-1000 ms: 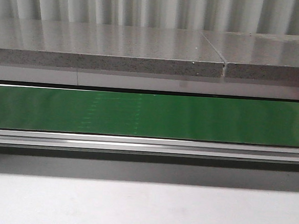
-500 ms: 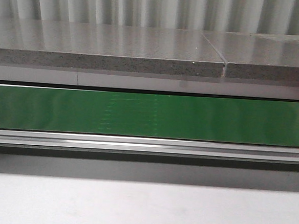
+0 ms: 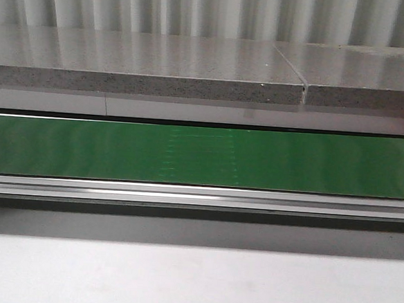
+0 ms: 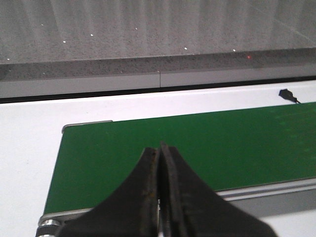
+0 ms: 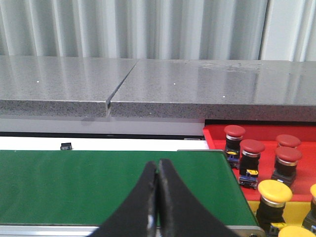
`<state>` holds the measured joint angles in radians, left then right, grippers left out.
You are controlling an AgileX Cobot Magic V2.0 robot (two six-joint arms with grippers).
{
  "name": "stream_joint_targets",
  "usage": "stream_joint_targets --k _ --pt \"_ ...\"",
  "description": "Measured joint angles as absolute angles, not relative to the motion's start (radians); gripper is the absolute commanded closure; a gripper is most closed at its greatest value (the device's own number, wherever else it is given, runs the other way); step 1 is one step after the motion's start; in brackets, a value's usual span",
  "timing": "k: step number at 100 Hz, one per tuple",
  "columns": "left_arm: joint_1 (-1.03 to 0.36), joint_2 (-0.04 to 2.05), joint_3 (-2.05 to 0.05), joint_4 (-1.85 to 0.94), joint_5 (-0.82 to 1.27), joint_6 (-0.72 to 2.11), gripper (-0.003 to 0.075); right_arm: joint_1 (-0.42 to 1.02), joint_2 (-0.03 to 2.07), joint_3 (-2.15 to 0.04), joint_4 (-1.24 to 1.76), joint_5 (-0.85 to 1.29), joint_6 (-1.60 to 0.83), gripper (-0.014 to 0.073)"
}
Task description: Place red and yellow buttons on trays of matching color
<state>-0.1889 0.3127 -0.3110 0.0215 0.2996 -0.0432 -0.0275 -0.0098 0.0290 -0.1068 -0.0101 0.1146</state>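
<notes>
In the right wrist view, several red buttons [image 5: 252, 146] stand on a red tray [image 5: 215, 133] beside the end of the green belt [image 5: 98, 182]. Yellow buttons [image 5: 274, 192] stand on a yellow tray [image 5: 296, 213] next to it. My right gripper [image 5: 158, 164] hangs over the belt, shut with nothing between its fingers. My left gripper [image 4: 159, 148] is shut and empty above the other end of the belt [image 4: 207, 148]. The front view shows the belt [image 3: 202, 155] bare, with neither gripper and no button in it.
A grey stone ledge [image 3: 146, 64] runs behind the belt, with corrugated wall panels above it. A metal rail [image 3: 199, 196] edges the belt's near side, then a white table surface [image 3: 193, 282]. A small black part [image 4: 287, 94] sits on the white strip beyond the belt.
A faint dotted mark on the belt surface has shifted to the right. Nothing else differs.
</notes>
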Motion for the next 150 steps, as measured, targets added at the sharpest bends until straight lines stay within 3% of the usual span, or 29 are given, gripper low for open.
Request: stream_joint_targets --k 33,54,150 --pt "-0.062 0.123 -0.144 -0.069 0.202 0.085 0.0741 -0.028 -0.010 0.029 -0.107 -0.010 0.115 0.0665" --pt "-0.052 0.018 -0.007 0.000 0.107 -0.020 0.0741 -0.028 -0.010 0.029 -0.107 -0.010 0.116 0.0665" --pt "-0.052 -0.006 -0.007 0.026 0.146 -0.084 0.0741 -0.028 -0.010 0.029 -0.107 -0.008 0.116 0.0665"
